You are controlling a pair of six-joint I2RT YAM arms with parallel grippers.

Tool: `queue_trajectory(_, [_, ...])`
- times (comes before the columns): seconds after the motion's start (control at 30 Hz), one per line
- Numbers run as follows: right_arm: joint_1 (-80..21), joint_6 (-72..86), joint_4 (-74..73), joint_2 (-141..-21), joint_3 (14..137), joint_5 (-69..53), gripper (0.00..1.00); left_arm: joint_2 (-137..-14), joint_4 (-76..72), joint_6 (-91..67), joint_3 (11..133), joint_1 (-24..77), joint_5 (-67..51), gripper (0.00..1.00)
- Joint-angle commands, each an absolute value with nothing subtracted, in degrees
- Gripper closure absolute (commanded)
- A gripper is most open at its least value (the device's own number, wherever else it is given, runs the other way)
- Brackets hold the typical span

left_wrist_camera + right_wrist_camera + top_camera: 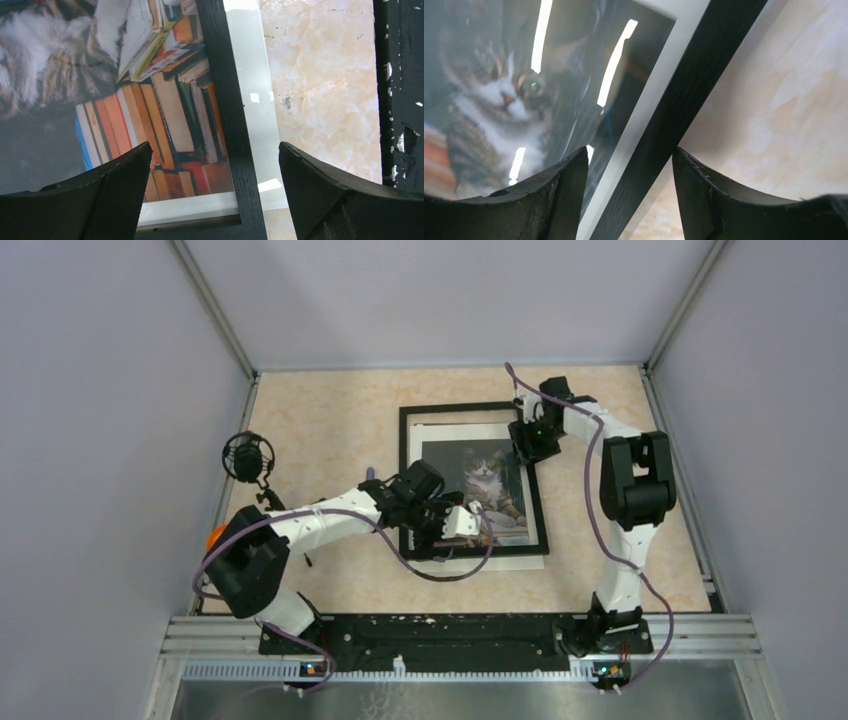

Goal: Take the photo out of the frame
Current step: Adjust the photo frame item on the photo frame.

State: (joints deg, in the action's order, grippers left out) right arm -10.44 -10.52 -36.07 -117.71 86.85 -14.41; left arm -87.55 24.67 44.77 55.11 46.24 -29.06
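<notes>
The black frame (460,408) lies flat in the middle of the table, with the cat photo (487,472) face up inside it. A pale sheet sticks out under its near side. My left gripper (470,523) hovers over the frame's near side. In the left wrist view it is wide open (214,150), straddling the black bar (225,100) beside the photo's books (165,110). My right gripper (528,445) is at the frame's right side. It is open (630,150) astride the bar (689,95); the outer finger touches the bar's edge, and the cat's face (499,95) is to the left.
A round black microphone-like object (247,455) stands at the table's left edge, with something orange (215,537) behind the left arm. A black rail (450,635) runs along the near edge and also shows in the left wrist view (400,75). Grey walls enclose the table.
</notes>
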Motion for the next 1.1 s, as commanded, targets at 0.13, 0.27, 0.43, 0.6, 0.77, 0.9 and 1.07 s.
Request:
queue_trajectory(0.13, [-6.0,-8.94,-44.12,-107.79,84.83,-24.84,0.36,-90.74,21.83,48.41,54.33,52.57,-23.28,0.01])
queue_trajectory(0.27, [-4.37,-9.3,-44.73,-105.4,82.85,-25.72,0.35,-92.83,21.04,48.41,54.23,54.04,-21.33,0.01])
queue_trajectory(0.43, [-2.92,-9.45,-44.56,-103.31,80.01,-26.31,0.34,-94.32,19.01,47.65,53.63,55.32,-18.98,0.01])
queue_trajectory(0.6, [-2.08,-10.28,-45.09,-102.66,79.7,-25.77,0.34,-95.91,16.83,46.99,52.89,55.8,-13.44,0.01])
queue_trajectory(0.77, [-1.8,-10.97,-45.87,-102.53,80.04,-25.69,0.34,-95.81,17.01,45.79,54.02,55.65,-13.08,0.01])
queue_trajectory(0.9, [-1.85,-11.21,-46.05,-102.0,79.36,-25.47,0.34,-96.29,17.63,44.58,55.42,55.18,-13.03,0.01])
queue_trajectory(1.07, [-1.75,-11.38,-46.15,-101.3,78.44,-25.69,0.34,-97.65,19.35,44.88,57.57,53.27,-14.48,0.06])
